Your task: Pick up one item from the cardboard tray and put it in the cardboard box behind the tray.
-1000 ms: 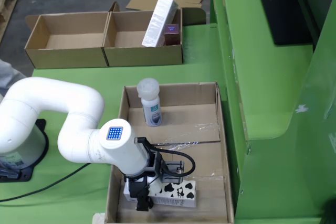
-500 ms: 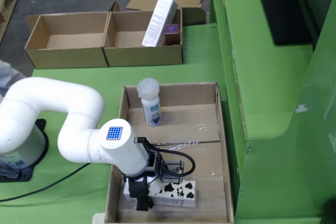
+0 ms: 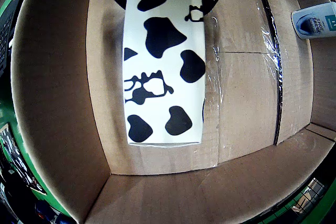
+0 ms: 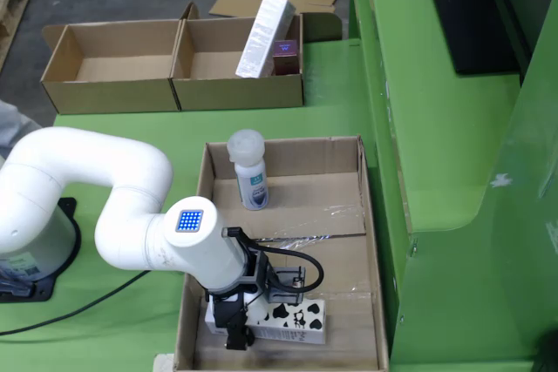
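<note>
Nearest in the fixed view: black end effector (image 4: 234, 324) down at the near end of the shallow brown cardboard tray (image 4: 370, 241), over the left end of the white cow-print carton with black patches (image 4: 292, 320), which lies flat on the tray floor. In the wrist view carton (image 3: 164, 61) runs straight out from between the black finger mounts; fingertips out of frame, so cannot tell whether closed on it, nor whether contact exists at all. Risks, judged: grasp near one end, so long carton could pivot or sag on lift; smooth faces could slip; loose clear tape on the tray floor (image 3: 273, 77) could snag an edge. Farther back, white plastic bottle with blue label (image 4: 248, 172) upright, well apart, low collision risk. Farthest, on the green counter (image 4: 331, 84), open brown cardboard box (image 4: 240, 93) already holding a tall white carton (image 4: 264, 23) and a small dark red box (image 4: 285, 54); drop could land on these or clip the box wall.
</note>
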`<state>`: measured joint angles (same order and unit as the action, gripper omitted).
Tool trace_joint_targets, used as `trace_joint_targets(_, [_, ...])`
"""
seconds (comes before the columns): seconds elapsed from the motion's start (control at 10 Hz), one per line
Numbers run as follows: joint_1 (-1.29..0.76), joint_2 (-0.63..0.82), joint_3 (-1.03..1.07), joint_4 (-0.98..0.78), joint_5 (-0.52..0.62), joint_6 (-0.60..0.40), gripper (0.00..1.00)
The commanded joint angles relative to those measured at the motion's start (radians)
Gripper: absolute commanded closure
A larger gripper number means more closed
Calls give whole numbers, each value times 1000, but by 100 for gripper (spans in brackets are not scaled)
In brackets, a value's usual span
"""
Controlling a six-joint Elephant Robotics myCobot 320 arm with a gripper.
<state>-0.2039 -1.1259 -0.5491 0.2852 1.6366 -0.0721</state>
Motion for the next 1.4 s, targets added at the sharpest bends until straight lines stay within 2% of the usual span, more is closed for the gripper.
trace_joint_targets(0.0, [19, 421, -386, 121, 29, -19, 100])
trace_joint_targets(0.1, [19, 421, -386, 121, 29, -19, 100])
trace_joint_targets(0.3, [35, 576, -476, 119, 31, -20, 100])
trace_joint_targets(0.4, [35, 576, -476, 119, 31, -20, 100])
trace_joint_targets(0.5, [46, 627, -413, 38, 31, -10, 100])
trace_joint_targets(0.7, [45, 642, -348, -33, 41, -10, 100])
trace_joint_targets(1.2, [52, 681, -284, -96, 45, -6, 100])
trace_joint_targets(1.3, [61, 666, -121, -222, 51, -2, 100])
